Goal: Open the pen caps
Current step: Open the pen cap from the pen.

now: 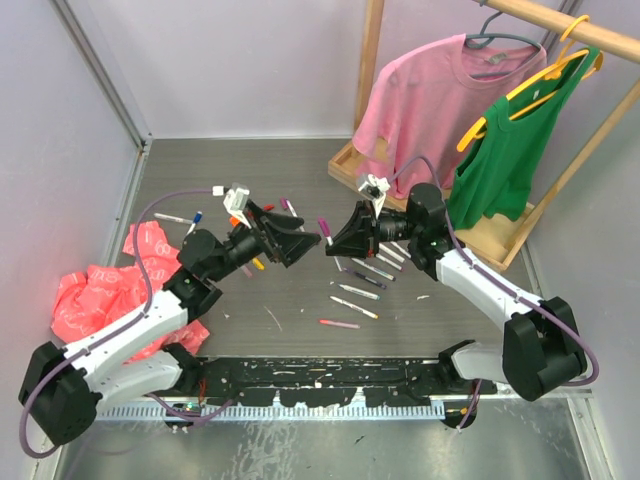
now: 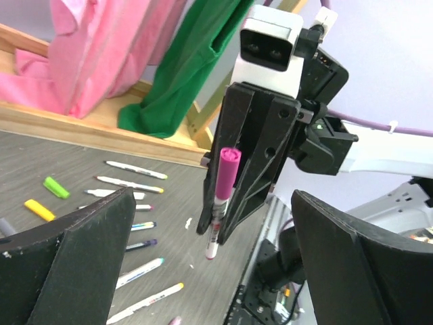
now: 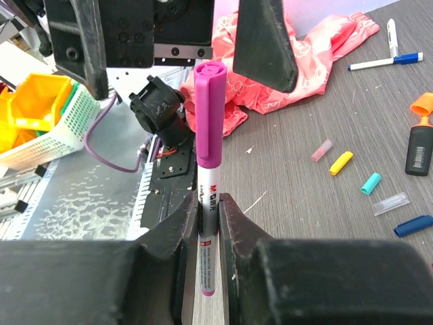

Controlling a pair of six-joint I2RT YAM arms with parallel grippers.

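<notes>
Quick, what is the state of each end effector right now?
Left end effector: open, holding nothing.
Right end effector: closed on a capped purple pen.

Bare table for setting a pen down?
Far strip of grey table, between left wall and wooden rack base: bare. Near-centre patch left of the row of white pens: nearly bare, small flecks. Crowded: loose caps and markers left-centre, crumpled pink bag. Right tool grips purple-capped white pen.
</notes>
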